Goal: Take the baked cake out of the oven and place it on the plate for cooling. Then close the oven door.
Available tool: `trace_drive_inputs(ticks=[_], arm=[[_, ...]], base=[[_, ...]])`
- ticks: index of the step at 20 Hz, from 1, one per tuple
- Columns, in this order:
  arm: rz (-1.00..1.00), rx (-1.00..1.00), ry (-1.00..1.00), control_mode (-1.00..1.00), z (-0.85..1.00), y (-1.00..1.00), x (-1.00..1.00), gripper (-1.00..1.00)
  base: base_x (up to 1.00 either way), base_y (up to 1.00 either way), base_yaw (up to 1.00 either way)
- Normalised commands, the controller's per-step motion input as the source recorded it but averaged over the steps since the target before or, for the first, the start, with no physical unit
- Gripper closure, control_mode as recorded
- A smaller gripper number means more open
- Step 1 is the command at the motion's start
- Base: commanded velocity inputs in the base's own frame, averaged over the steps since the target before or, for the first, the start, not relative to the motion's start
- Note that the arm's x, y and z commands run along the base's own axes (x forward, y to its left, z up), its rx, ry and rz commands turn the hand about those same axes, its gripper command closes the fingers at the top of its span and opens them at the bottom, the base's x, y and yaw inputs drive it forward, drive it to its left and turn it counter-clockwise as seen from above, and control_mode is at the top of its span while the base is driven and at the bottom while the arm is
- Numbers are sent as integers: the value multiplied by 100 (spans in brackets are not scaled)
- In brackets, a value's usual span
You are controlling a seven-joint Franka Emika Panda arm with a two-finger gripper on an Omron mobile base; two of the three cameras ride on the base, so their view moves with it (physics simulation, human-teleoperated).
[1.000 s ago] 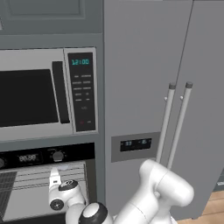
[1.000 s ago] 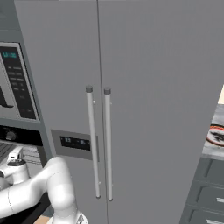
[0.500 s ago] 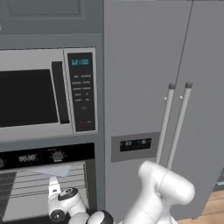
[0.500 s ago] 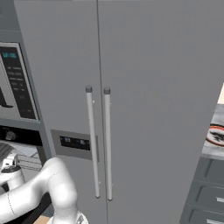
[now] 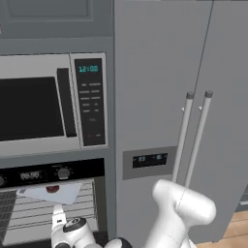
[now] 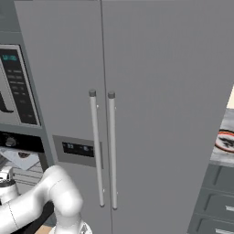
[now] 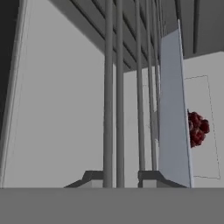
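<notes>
The oven point(image 5: 53, 173) stands open under the microwave. The baked cake point(image 5: 52, 188), a small dark red lump, lies on a pale tray point(image 5: 65, 193) on the upper wire rack. My gripper point(image 5: 58, 214) hangs just below and in front of that tray, at the mouth of the cavity. In the hand view the picture is rolled: the tray point(image 7: 173, 109) shows edge-on, with the cake point(image 7: 197, 127) to its right. The gripper point(image 7: 121, 177) is shut around front wires of the rack, which run past beyond the tips. The plate point(image 6: 226, 140) sits on the counter far right. The oven door is lowered, at the lower left.
The silver microwave point(image 5: 34, 106) sits directly above the oven. The tall grey fridge point(image 6: 137, 91) with two bar handles stands between the oven and the plate's counter. Wire racks point(image 5: 43, 213) span the cavity under the tray. Grey drawers point(image 6: 215, 215) are below the counter.
The hand has drawn back out, away from the oven. The jaws stay shut, and the cake and tray have moved outward.
</notes>
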Motion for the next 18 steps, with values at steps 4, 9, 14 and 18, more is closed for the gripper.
trace_drive_inputs(ticks=[4, 9, 14, 18], arm=[[0, 0, 15, -100, -1, 30, -63, 100], [0, 0, 10, -100, -20, 28, -69, 100], [0, 0, 10, -100, -12, 24, -75, 100], [0, 0, 9, -100, -15, 28, -79, 100]], base=[[0, 0, 0], [0, 0, 0], [0, 0, 0], [0, 0, 0]])
